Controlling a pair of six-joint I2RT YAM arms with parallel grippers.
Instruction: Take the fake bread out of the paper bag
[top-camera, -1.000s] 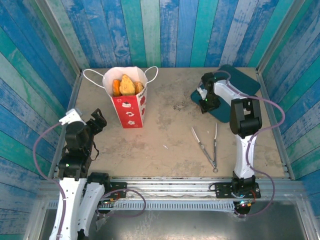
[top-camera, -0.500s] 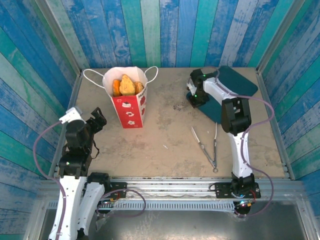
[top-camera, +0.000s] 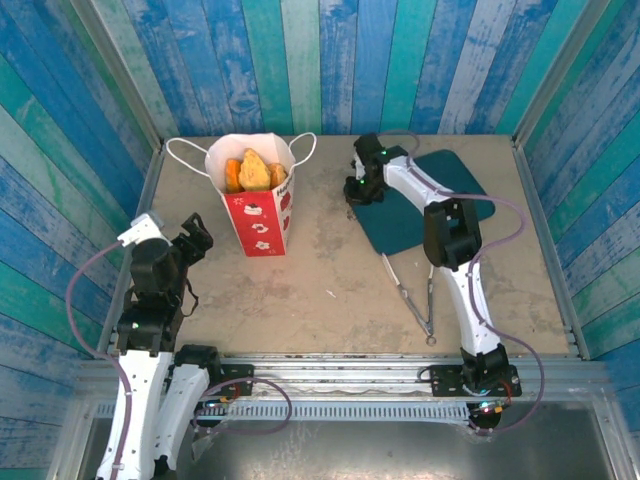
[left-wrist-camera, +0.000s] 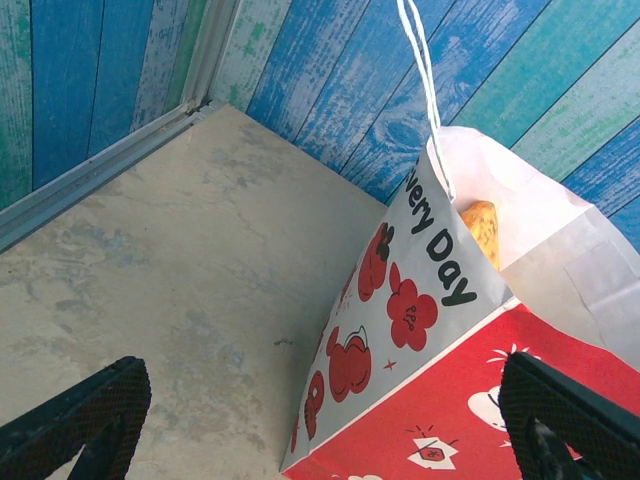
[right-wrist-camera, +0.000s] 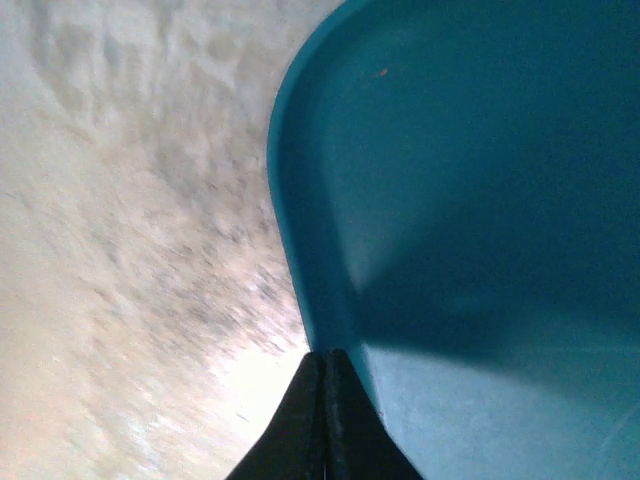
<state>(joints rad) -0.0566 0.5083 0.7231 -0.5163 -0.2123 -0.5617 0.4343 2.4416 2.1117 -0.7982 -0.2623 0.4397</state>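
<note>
— Where's the bread (top-camera: 253, 172)?

— From overhead, it's in the bag (top-camera: 262, 218), at about 10 o'clock on the table (top-camera: 320, 290). The bag stands upright with its mouth open, and golden-orange pieces are heaped to the brim. It's white paper, and the front face is red with white shapes.

— And the arms?

— The left gripper (top-camera: 198, 240) sits at 8 o'clock, apart from the bag and aimed toward it. The right gripper (top-camera: 357, 195) is at 1 o'clock, on the left corner of a teal tray (top-camera: 425, 205). Tongs (top-camera: 415, 295) lie at 5 o'clock, just beside the tray's near edge.

— Any writing?

— Yes, through the left wrist camera. The bag's white side panel reads "very Day" in black, running down along the edge toward 5 o'clock. A letter in front of that I can't make out. Red flower and apple shapes sit below the lettering. One orange piece peeks out of the mouth at 2 o'clock. The two fingertips sit far apart at the bottom corners, spread wide, holding nothing.

— And the right wrist camera?

— It's blurry there. The fingers (right-wrist-camera: 300, 420) are pressed together at 6 o'clock, pinching the tray's rim, with bare table off to 9 o'clock.
</note>
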